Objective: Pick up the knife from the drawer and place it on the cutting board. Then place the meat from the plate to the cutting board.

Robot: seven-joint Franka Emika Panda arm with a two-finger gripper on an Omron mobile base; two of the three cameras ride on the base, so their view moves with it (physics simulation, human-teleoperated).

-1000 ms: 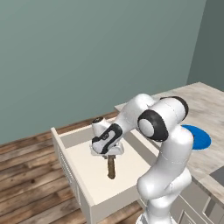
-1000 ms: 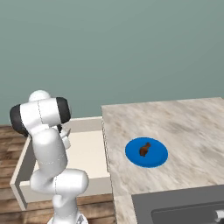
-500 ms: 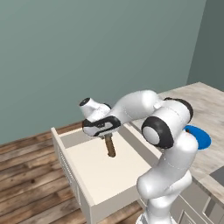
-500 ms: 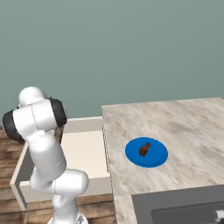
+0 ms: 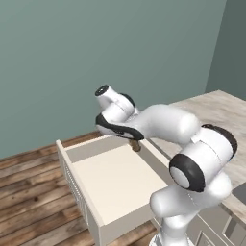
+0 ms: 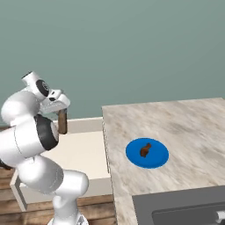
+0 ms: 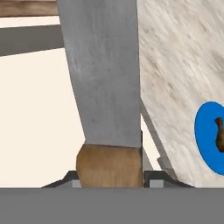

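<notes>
My gripper (image 5: 130, 139) is shut on the knife's brown wooden handle (image 6: 62, 122) and holds it in the air over the back right corner of the open cream drawer (image 5: 103, 218). In the hand view the grey blade (image 7: 105, 74) runs up and away from the gripper (image 7: 111, 177), above the drawer's pale inside (image 7: 35, 109). The round blue plate (image 6: 147, 152) lies on the counter with the small brown meat (image 6: 145, 150) on it. The plate (image 7: 209, 136) and meat (image 7: 218, 139) also sit at the hand view's right edge. The cutting board is out of view.
The grey marbled counter (image 6: 184, 123) stretches to the right of the drawer (image 6: 83, 151). A dark sink (image 6: 184, 211) is set into its near right corner. Wooden floor (image 5: 29, 192) lies left of the drawer, and a teal wall stands behind.
The arm has swung up and back, carrying the knife from over the drawer's middle to its back right corner by the counter edge. Plate and meat have not moved.
</notes>
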